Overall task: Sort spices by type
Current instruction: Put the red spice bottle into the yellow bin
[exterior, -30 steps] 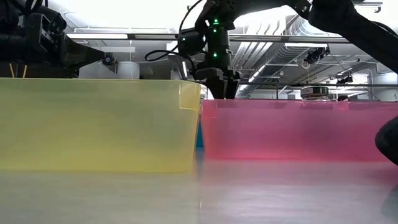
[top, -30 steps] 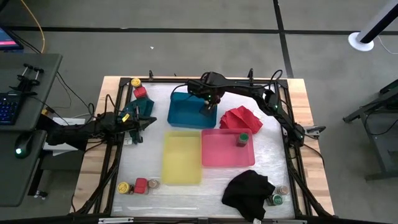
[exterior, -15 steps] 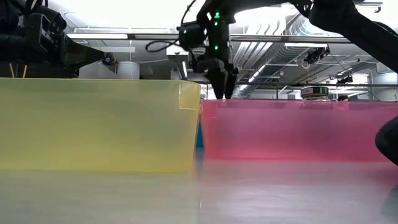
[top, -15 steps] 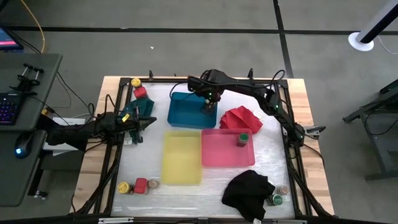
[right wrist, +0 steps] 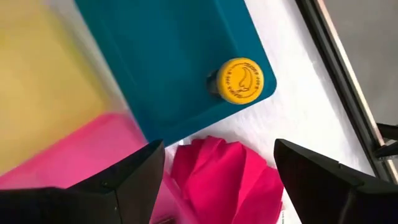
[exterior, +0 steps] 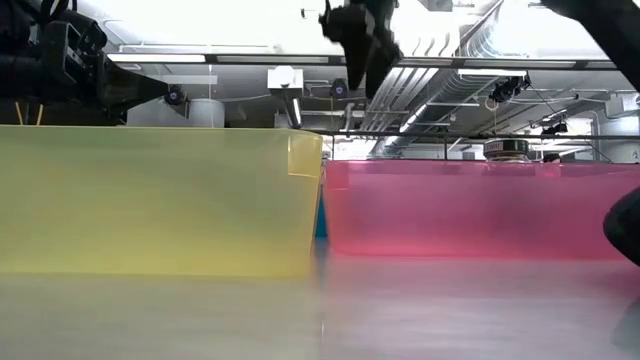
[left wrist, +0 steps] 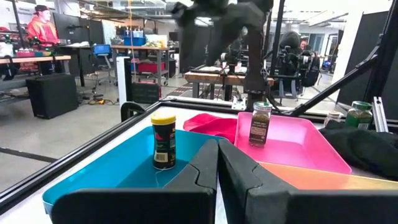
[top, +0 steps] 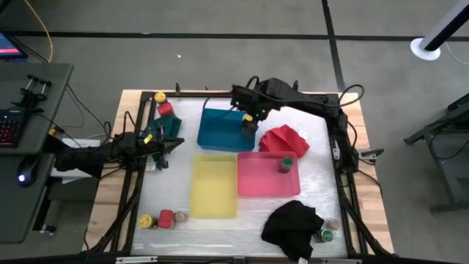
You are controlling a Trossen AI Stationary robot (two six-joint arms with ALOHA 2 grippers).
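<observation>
Small spice jar with round yellow lid and dark label [left wrist: 164, 141] stands upright inside the blue plastic tray [top: 217, 131], at the tray's 3 o'clock end, near the wall; the same lid reads from above in the right wrist view [right wrist: 239, 80]. Right gripper [top: 249, 119] hangs above that end of the tray, fingers spread wide and empty, clear of the jar. A glass jar with green lid and brown contents [top: 286, 163] stands upright in the pink plastic tray [top: 258, 180], toward its 2 o'clock corner. The yellow plastic tray [top: 212, 187] lies just beside the pink one, at its 9 o'clock. Crumpled red cloth [top: 285, 139] lies at 3 o'clock of the blue tray, just clear of its corner. At the table's 11 o'clock corner: a yellow-lidded jar [top: 160, 97] and a red square-lidded jar [top: 165, 108]. At 7 o'clock: a yellow-lidded [top: 145, 220], a red-lidded [top: 165, 218] and a silvery-lidded jar [top: 180, 216] in a row. At 5 o'clock, beside a crumpled black cloth [top: 294, 224]: a green-lidded jar [top: 326, 235] and a silvery-lidded one [top: 333, 224]. Left gripper [top: 170, 146] waits at 9 o'clock of the table, fingers pressed together, holding nothing.
</observation>
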